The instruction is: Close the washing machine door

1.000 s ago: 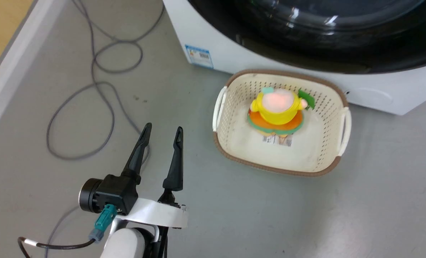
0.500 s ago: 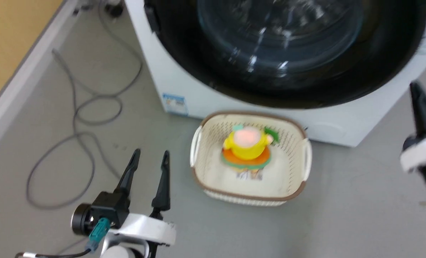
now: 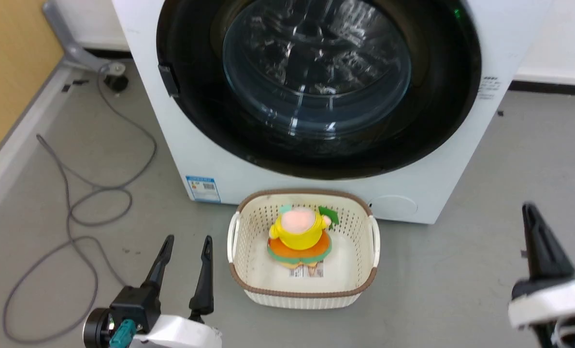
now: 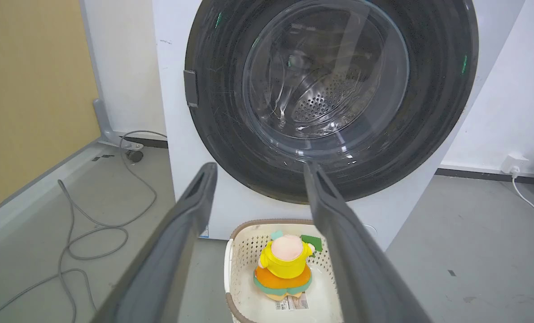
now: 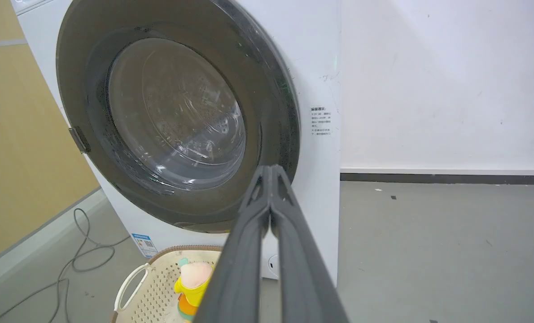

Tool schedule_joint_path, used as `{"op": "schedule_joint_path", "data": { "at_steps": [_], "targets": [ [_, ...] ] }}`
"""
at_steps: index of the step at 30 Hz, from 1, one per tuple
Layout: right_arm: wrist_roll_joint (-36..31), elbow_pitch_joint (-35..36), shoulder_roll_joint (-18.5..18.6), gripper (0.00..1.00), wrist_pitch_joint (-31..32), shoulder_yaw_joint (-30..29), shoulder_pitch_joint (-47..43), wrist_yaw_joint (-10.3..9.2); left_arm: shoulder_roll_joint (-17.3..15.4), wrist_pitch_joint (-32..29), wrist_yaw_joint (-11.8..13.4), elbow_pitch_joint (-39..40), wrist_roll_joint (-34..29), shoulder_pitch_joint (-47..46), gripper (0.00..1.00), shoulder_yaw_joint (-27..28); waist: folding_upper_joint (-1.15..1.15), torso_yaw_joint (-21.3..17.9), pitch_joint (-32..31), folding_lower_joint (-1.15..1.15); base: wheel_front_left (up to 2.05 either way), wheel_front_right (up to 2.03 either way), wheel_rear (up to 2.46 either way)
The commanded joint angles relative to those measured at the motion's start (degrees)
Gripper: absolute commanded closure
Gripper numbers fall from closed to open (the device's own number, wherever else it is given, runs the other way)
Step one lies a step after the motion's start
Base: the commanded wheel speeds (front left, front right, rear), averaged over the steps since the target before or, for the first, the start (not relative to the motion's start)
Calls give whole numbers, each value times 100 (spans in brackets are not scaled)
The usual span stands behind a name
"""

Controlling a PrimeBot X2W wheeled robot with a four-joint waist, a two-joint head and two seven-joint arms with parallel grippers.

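Washing machine door [image 3: 316,87] sits slightly ajar at upper centre; left gripper [image 3: 187,241] spread empty at lower left, right gripper [image 5: 270,172] pinched together.

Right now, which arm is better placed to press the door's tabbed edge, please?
Probably left: the left gripper lies below the black tab on the washing machine door; the right gripper lies beyond the basket.

Floor [image 3: 510,145]: grey, smooth, faintly scuffed, spread before me.
Back wall [image 5: 428,67]: plain white, dark skirting strip [image 5: 428,178] at its foot.
Side wall [image 3: 7,72], on my left: tan-yellow panel over a pale grey kerb [image 3: 12,150].
Cable [image 3: 131,205]: grey, loosely looped on the floor.
Wall socket [image 4: 514,162]: white, low.
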State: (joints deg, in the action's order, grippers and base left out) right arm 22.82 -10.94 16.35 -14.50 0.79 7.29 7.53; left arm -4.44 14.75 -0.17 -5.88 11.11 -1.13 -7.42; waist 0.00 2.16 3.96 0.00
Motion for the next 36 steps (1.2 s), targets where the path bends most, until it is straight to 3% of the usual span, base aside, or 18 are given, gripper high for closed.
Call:
{"op": "schedule_joint_path", "data": {
  "at_steps": [1, 7, 11, 12, 13, 14, 34, 35, 36],
  "targets": [
    [-52, 110, -137, 100, -35, -83, -180, -4, -22, 25, -15, -23, -21, 93, 0, 12, 0, -27, -72, 0, 0, 0, 0],
    [-469, 624, -785, 100, 57, -490, -890, -4, -23, 25, -42, -111, -29, 251, 0, -11, 0, -28, -180, 0, 0, 0, 0],
    [-735, 752, -1010, 100, 70, -616, -1156, -4, -20, 25, -62, -144, -56, 318, 0, -60, 0, 7, -231, 0, 0, 0, 0],
    [-795, 760, -1047, 90, 73, -635, -1205, -4, -18, 25, -63, -147, -66, 328, 0, -76, 0, 16, -240, 0, 0, 0, 0],
    [-880, 767, -1072, 33, 71, -650, -1245, -4, -15, 25, -60, -149, -77, 336, 0, -92, 0, 24, -244, 0, 0, 0, 0],
    [-961, 771, -1091, 0, 69, -657, -1274, -4, -14, 25, -55, -151, -97, 340, 0, -110, 0, 32, -248, 0, 0, 0, 0],
    [-1160, 859, -1162, 0, 75, -681, -1361, -4, 29, 25, 37, -51, -172, 328, 0, -165, 0, 112, -275, 0, 0, 0, 0],
    [-1134, 810, -1148, 100, 78, -680, -1277, 0, 16, -3, 19, -65, -135, 278, 100, -170, 0, 112, -275, 0, 0, 0, 0],
    [-1134, 809, -1148, 100, 78, -679, -1275, 0, 15, -9, 18, -70, -135, 277, 100, -168, 0, 111, -275, 0, 0, 0, 0]
  ]
}}
